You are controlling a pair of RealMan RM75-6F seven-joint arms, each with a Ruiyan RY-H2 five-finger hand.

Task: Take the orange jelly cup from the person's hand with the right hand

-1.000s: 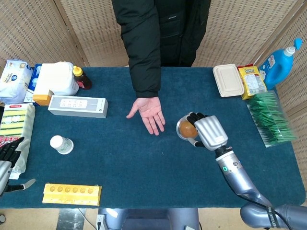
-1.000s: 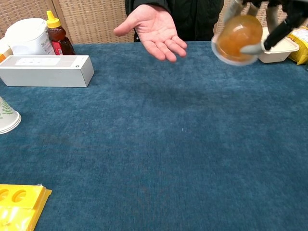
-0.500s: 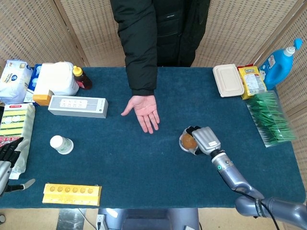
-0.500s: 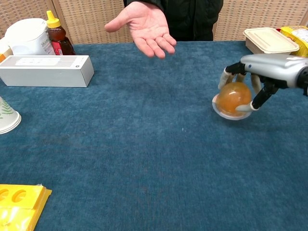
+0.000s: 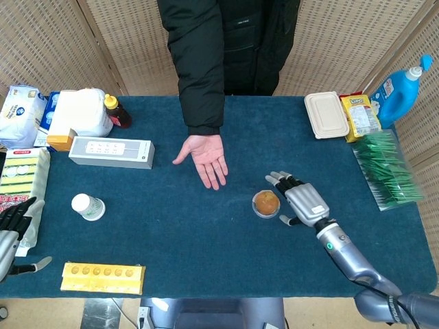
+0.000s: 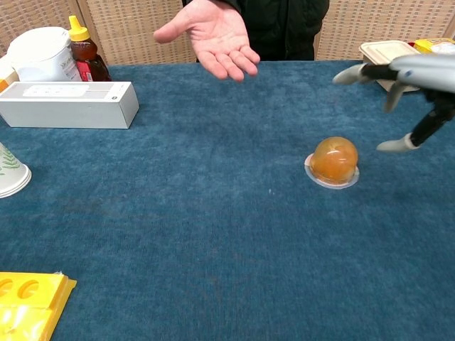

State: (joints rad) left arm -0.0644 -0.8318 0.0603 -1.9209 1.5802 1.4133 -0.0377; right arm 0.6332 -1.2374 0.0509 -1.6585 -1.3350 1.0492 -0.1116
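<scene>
The orange jelly cup (image 5: 266, 203) (image 6: 333, 160) sits upside down on the blue table, right of centre, with nothing touching it. My right hand (image 5: 300, 201) (image 6: 407, 99) hovers just to its right, fingers spread and empty. The person's hand (image 5: 204, 158) (image 6: 212, 37) is held palm up and empty above the far middle of the table. My left hand (image 5: 12, 226) is at the left table edge, seen only in the head view, fingers loosely apart and holding nothing.
A white box (image 5: 112, 152), a honey bottle (image 5: 116, 112) and a white tub (image 5: 81, 113) stand at far left. A paper cup (image 5: 88, 206) and yellow tray (image 5: 103, 277) lie near left. A takeaway box (image 5: 326, 114), blue bottle (image 5: 399, 85) and green packets (image 5: 386, 168) are at right.
My right hand lowered the jelly cup to the table, let go of it and drew back to the right with fingers open. The person's hand shifted slightly left.
</scene>
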